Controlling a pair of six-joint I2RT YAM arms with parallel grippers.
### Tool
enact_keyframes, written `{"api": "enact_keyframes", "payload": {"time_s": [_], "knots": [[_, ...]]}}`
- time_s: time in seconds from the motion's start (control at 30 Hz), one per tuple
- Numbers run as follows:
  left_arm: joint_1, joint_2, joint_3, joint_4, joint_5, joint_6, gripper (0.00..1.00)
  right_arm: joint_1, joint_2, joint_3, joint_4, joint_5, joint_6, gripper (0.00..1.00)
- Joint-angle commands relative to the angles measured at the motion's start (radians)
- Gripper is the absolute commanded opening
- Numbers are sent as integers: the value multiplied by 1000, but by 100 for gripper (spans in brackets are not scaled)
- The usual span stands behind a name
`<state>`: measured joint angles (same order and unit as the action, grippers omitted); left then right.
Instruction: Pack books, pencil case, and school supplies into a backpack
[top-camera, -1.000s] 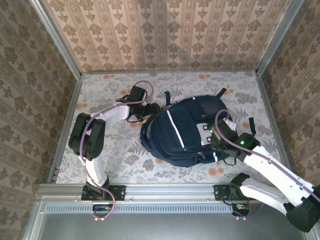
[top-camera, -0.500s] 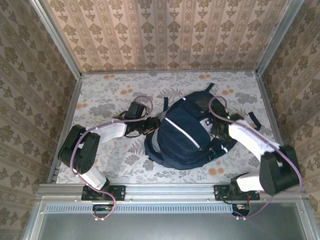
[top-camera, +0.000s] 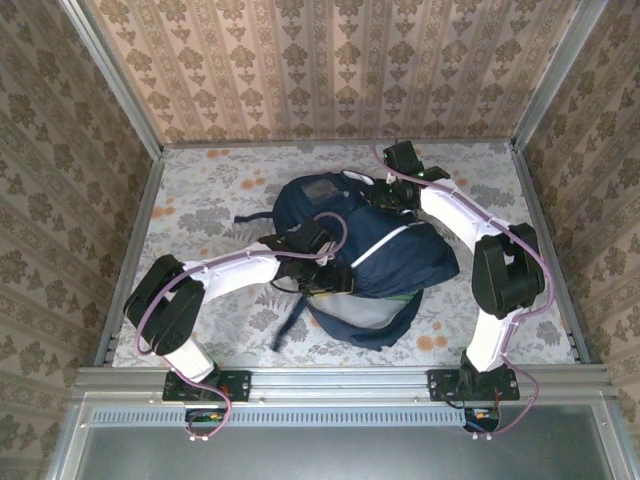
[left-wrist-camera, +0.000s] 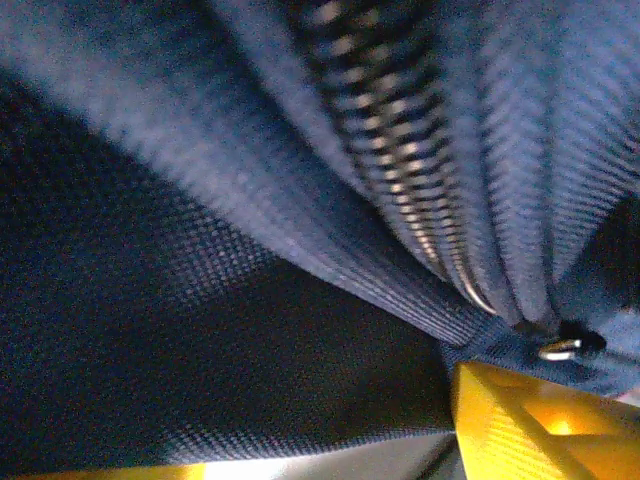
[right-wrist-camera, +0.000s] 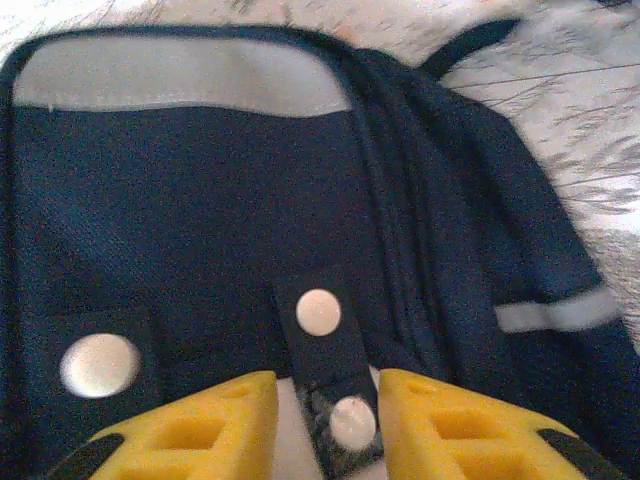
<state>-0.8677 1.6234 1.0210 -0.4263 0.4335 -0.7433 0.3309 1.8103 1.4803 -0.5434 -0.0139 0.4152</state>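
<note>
The navy backpack (top-camera: 400, 255) lies mid-table, white stripe up, its grey lining (top-camera: 365, 315) showing at the near edge. My left gripper (top-camera: 322, 268) is pressed into its left middle. Up close, navy fabric (left-wrist-camera: 200, 300) and a zipper (left-wrist-camera: 400, 150) fill the gap between widely spread yellow fingers (left-wrist-camera: 520, 420), and no grip shows. My right gripper (top-camera: 385, 193) is at the pack's far side. It (right-wrist-camera: 325, 405) stands open around a dark snap tab (right-wrist-camera: 320, 350), with gaps on both sides. Books, pencil case and school supplies are hidden.
Dark straps trail off the pack toward the near left (top-camera: 290, 320) and the left (top-camera: 250, 215). A thin pale green edge (top-camera: 403, 298) peeks out under the pack's near right. Papered walls and metal rails (top-camera: 135, 240) box in the floral table (top-camera: 200, 190).
The backpack has turned and shifted left. My right arm swung from its near right side to its far side and its jaws parted. My left gripper moved onto the pack's middle.
</note>
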Motion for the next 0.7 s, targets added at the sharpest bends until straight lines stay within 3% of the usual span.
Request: {"api": "enact_keyframes", "payload": {"time_s": [0.0, 0.13, 0.23, 0.37, 0.47, 0.67], "knots": [[-26, -105, 76, 46, 31, 180, 69, 13, -112, -5, -93, 46, -40, 40], [-15, -228, 37, 20, 48, 211, 72, 10, -218, -54, -80, 123, -51, 38], [-8, -317, 35, -7, 77, 263, 74, 16, -305, -118, -57, 92, -40, 34], [50, -402, 25, -92, -57, 270, 74, 48, -462, -263, -15, 56, 7, 25], [111, -397, -24, -108, -99, 278, 68, 111, -535, -337, -41, 47, 8, 22], [98, -337, -137, -69, -324, 387, 53, 209, -635, -474, -57, 2, -117, 22]]}}
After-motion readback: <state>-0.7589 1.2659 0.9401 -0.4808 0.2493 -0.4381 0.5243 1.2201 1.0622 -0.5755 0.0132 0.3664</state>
